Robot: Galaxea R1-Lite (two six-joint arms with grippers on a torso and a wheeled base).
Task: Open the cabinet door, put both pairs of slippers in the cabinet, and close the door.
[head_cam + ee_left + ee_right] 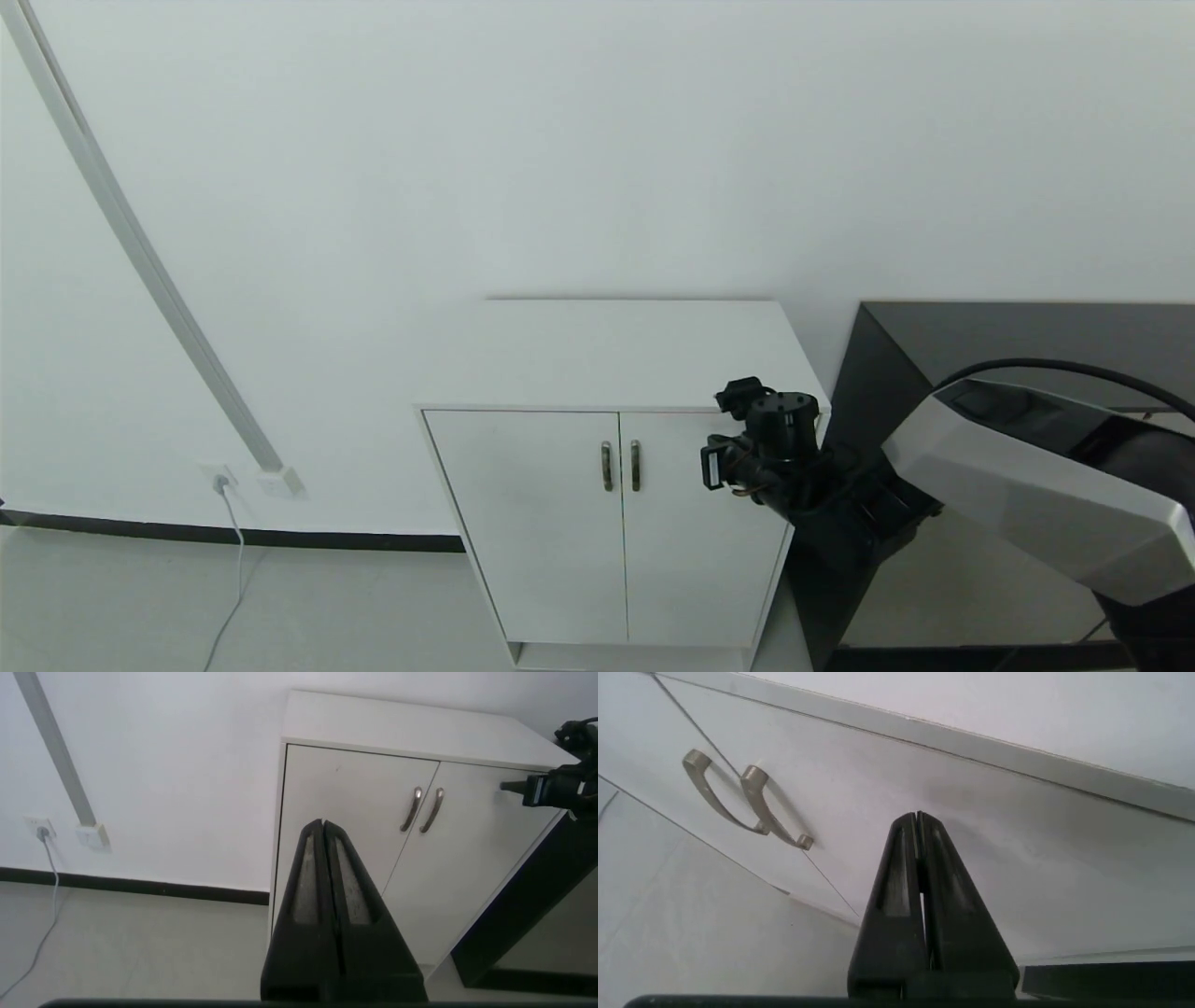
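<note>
Two door handles (635,466) near right pincer (920,819), apart; pincer closed.

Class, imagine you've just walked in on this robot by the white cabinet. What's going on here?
The robot faces a white cabinet against the wall. Both doors are shut, their two metal handles side by side at the middle. The right gripper, shut and empty, is in front of the right door near its top, beside the handles but not on them. The left gripper, also shut and empty, is farther back, pointing at the cabinet. The door is closed.
</note>
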